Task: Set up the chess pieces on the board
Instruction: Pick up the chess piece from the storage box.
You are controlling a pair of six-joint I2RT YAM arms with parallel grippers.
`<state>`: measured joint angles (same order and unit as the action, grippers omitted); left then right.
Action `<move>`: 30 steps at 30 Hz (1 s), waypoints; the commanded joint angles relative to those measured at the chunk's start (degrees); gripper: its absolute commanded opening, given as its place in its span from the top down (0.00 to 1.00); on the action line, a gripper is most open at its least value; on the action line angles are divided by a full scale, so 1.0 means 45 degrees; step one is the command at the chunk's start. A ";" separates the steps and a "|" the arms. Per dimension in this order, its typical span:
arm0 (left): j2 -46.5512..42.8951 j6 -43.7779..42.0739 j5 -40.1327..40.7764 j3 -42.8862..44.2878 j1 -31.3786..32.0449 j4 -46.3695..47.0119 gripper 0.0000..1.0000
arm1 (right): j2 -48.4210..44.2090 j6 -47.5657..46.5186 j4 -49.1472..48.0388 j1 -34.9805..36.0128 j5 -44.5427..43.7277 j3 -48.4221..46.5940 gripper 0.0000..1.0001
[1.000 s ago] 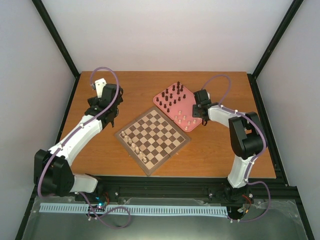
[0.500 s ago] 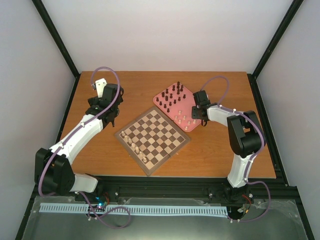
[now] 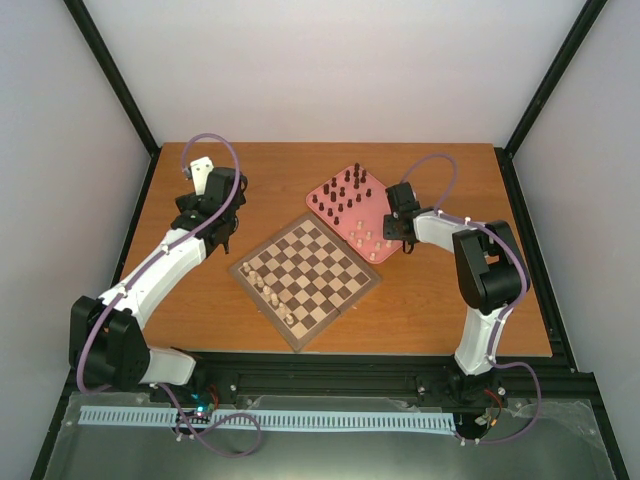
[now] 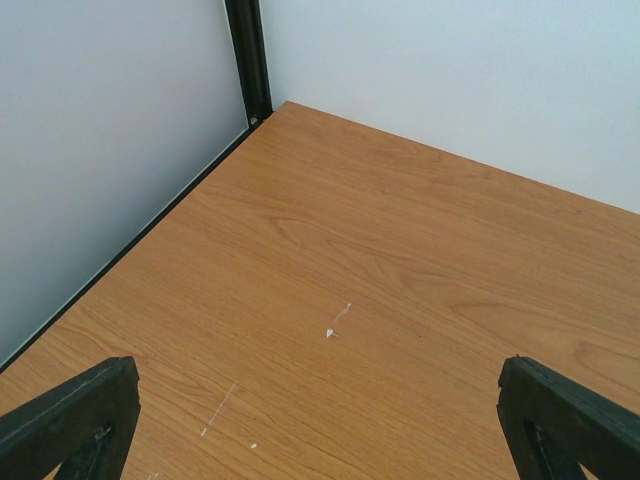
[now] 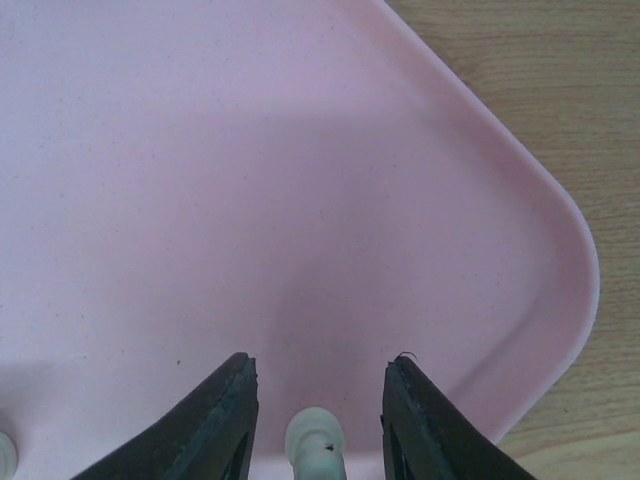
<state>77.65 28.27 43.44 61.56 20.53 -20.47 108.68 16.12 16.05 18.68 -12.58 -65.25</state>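
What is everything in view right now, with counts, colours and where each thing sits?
chessboard: one, dark brown and pale tan squares, middle of the table, turned corner-on.
pink tray: one, pink, on the table just beyond the board on the right.
dark pieces: a cluster too small to count, dark brown, upright on the tray's far half.
cream pieces on the tray: a few, cream, near the tray's near corner.
cream pieces on the board: about six, cream, along its near-left edge.
table: one, orange-brown wood.
left gripper: one, black fingers, open over bare table left of the board.
right gripper: one, black fingers, open astride one cream piece on the tray.
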 commanded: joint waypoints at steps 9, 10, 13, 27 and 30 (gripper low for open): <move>0.0108 -0.0094 0.0283 0.0539 0.0046 -0.0001 0.00 | -0.0103 0.0148 -0.0050 -0.0015 0.0220 0.0155 0.76; 0.0108 -0.0101 0.0287 0.0539 0.0046 0.0001 0.00 | -0.0113 0.0131 -0.0069 -0.0010 0.0249 0.0164 0.77; 0.0123 -0.0090 0.0307 0.0529 0.0061 0.0015 0.00 | -0.0158 0.0131 -0.0123 -0.0015 0.0276 0.0213 0.82; 0.0224 -0.0091 0.0366 0.0576 0.0066 -0.0014 0.00 | -0.1904 -0.0134 -0.0619 0.0731 -0.0488 0.0578 0.90; 0.0224 -0.0073 0.0366 0.0578 0.0066 -0.0021 0.00 | -0.2452 -0.0164 -0.0430 0.1070 -0.0593 0.0665 0.90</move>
<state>77.95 28.27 44.18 61.56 20.64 -20.51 101.60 15.86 14.28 21.45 -13.30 -62.50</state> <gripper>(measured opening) 0.997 0.115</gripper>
